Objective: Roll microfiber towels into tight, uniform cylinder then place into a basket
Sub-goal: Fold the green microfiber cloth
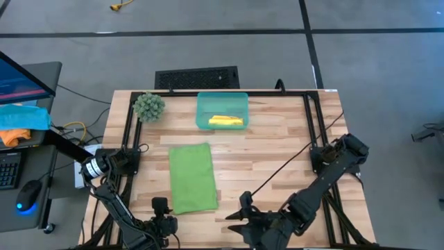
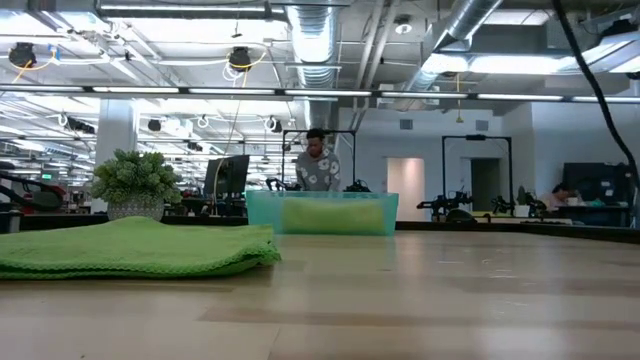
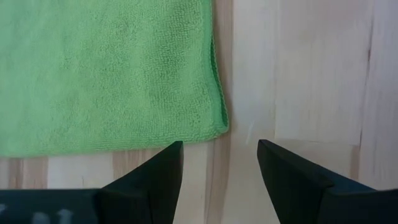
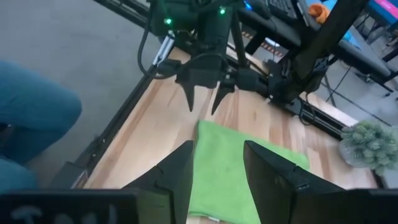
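Table (image 1: pixel 277 160): light butcher-block wood top with a dark frame along its edges, filling the centre of the high view.

Lime green towel (image 1: pixel 192 178): folded into a long flat rectangle, lying left of centre in the high view, its near end stopping well short of the table's lower edge. In the low view it sits at the left as a low flat pad (image 2: pixel 135 248). Not rolled.

Basket (image 1: pixel 222 110): translucent teal-green tray, upper centre of the high view, well apart from the green towel; centre of the low view (image 2: pixel 321 212).

Yellow towel (image 1: pixel 227 121): bright yellow, bundled lengthwise, lying inside the basket toward its lower wall.

Plant (image 1: pixel 149 106): fuzzy green ball shape, upper left of the table, near the basket's left side.

Left gripper (image 1: pixel 161 223): bottom of the high view, left of centre, just off the green towel's near left corner. Its wrist view shows both fingers spread wide above bare wood, holding nothing (image 3: pixel 221 168).

Right gripper (image 1: pixel 236 217): bottom centre of the high view, just beside the towel's near right corner. Fingers parted, nothing between them (image 4: pixel 217 165).

Person (image 2: pixel 318 162): standing in the room behind the basket, low view.
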`<state>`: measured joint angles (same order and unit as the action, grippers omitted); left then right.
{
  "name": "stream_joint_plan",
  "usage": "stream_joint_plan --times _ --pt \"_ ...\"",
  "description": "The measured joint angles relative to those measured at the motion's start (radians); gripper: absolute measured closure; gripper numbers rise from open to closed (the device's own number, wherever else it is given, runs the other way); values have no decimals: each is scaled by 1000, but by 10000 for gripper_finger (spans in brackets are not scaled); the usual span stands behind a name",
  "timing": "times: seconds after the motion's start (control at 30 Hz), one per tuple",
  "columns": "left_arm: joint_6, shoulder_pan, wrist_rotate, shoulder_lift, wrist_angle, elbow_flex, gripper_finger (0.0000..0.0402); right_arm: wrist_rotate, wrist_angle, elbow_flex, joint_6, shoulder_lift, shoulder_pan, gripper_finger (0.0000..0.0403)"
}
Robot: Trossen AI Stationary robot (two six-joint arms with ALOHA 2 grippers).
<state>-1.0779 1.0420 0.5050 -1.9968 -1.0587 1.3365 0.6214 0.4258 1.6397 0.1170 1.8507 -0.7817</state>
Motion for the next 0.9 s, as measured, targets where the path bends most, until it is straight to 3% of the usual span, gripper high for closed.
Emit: stream_joint_plan --times 0.2,0.4,0.9 --pt "11 0 9 0 35 0 200 -84 -8 -83 -53 2 52 239" --pt "38 -2 64 0 62 0 200 -178 -128 -164 -11 2 106 239" --pt "89 -34 91 0 67 0 200 -233 -361 -327 15 1 154 239"
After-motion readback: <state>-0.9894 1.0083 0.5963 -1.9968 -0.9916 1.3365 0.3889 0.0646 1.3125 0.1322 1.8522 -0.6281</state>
